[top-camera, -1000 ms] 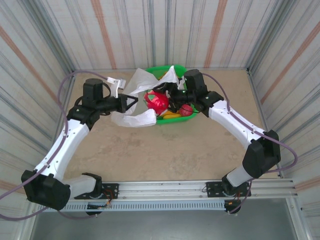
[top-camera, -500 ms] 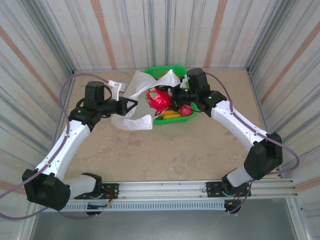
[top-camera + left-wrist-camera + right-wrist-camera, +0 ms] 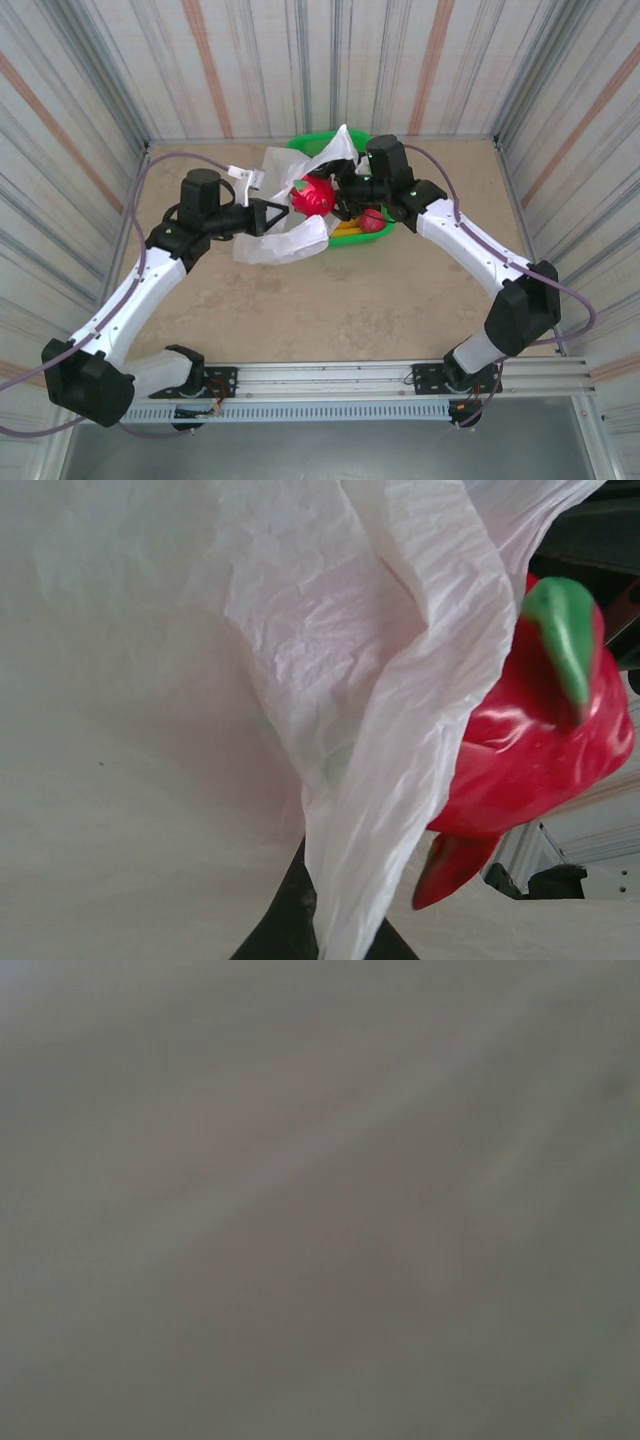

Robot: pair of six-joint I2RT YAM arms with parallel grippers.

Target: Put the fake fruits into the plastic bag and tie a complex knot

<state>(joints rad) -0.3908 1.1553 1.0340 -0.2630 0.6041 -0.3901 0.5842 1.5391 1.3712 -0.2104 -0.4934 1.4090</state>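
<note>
My left gripper is shut on a fold of the white plastic bag, which trails from it onto the table and up toward the basket. In the left wrist view the bag's film hangs across the frame and runs down between my dark fingers. A glossy red fruit with a green tip hovers just beside the bag's edge, with my right gripper closed around it. That red fruit looms right of the film. Yellow bananas and a pink-red fruit lie in the green basket.
The right wrist view is a grey blur, apparently film pressed against the lens. Corrugated walls close the table on three sides. A small white fitting sits near the left arm's wrist. Bare tabletop lies in front of the basket.
My left arm has swung right toward the basket, carrying the bag's fold with it. The red fruit in the right gripper has stayed nearly in place.
</note>
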